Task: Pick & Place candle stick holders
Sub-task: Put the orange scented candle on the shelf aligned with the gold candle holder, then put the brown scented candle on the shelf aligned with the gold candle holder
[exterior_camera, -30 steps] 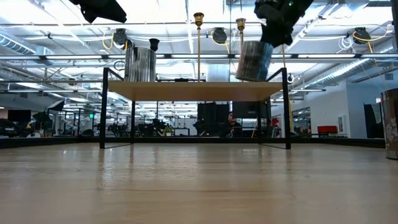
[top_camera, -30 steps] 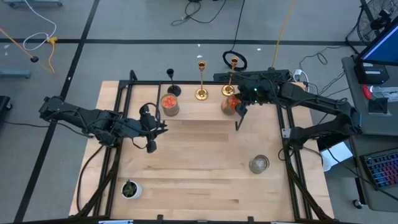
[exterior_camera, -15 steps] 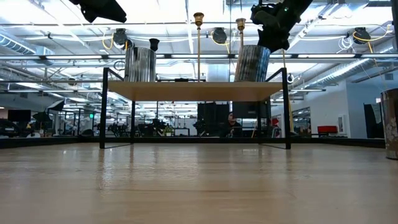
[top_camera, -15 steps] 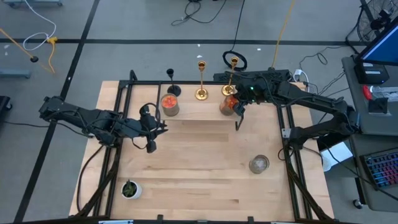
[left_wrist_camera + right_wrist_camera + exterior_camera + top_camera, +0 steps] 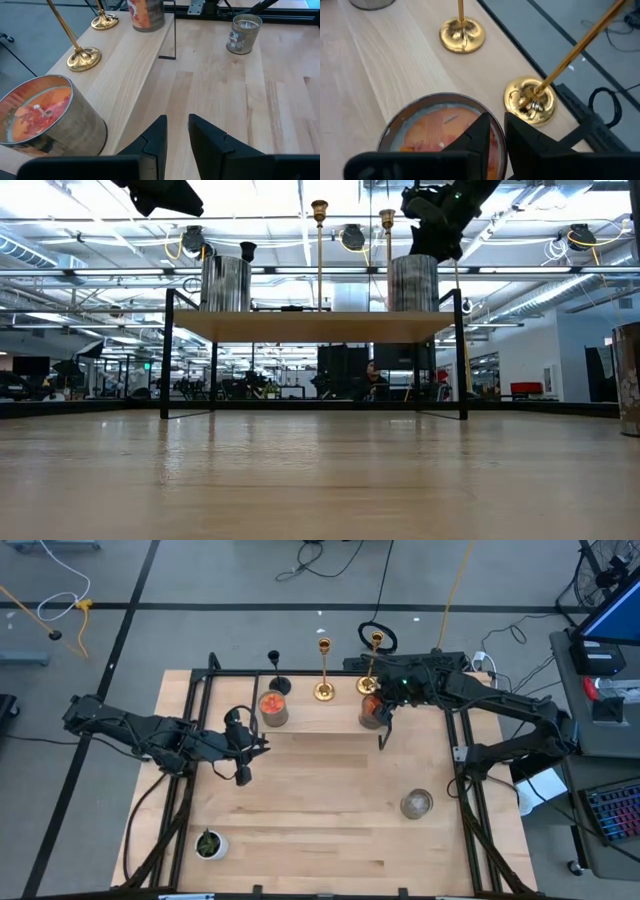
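Right tool (image 5: 496,120) sat over the raised shelf (image 5: 320,712) along the table's (image 5: 330,800) far edge, near the far right corner. Its fingers were nearly together and opening around the rim of an orange candle tin (image 5: 435,132) standing flat on the shelf.

Key relation: the nearer gold candlestick (image 5: 530,100) stood just beyond that tool, toward the shelf's far edge, base close to the tin but apart from it. The second gold candlestick (image 5: 462,34) stood further along the shelf toward the left. The short black candlestick (image 5: 276,670) was near the shelf's left end, beside another candle tin (image 5: 273,710).

All three holders stood upright, long axis vertical, bases down on the shelf, stems pointing up.

Right arm was clearly nearer both gold ones. It likely needs to lift clear of the tin first, then come at a stem from the side.

Left tool (image 5: 243,745) waited over the table's left half, in front of the shelf, fingers part open, holding nothing.
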Controlling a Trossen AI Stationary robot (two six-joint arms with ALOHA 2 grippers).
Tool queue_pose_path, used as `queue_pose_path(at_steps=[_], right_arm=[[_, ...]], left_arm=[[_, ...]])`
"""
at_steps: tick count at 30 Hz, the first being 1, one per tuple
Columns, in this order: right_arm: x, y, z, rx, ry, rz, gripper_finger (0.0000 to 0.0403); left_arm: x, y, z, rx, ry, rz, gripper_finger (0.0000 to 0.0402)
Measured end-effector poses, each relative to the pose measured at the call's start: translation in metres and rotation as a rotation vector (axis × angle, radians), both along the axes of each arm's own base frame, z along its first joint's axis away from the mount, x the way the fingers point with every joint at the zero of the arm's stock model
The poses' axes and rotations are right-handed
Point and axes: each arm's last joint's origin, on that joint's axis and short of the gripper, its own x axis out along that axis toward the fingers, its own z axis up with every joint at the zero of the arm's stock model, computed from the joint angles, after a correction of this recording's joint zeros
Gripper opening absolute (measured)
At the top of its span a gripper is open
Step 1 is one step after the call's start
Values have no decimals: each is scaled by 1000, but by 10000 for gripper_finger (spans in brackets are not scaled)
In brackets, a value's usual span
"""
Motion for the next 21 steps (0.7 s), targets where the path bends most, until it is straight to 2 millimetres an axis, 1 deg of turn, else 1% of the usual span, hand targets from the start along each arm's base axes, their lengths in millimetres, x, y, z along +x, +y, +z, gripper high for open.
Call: queue_pose_path(at_steps=[7,13,17,21], right_arm=[[4,-2,5,-40,-63,12,57],[5,-1,6,-44,-70,18,65],[5,7,9,-93,-53,91,79],[1,23,20,-123,-100,155,99]], left_arm=[[0,0,0,0,0,0,85],[0,0,0,-3,0,1,85],[0,0,0,-4,0,2,85],[0,0,0,-15,0,9,85]])
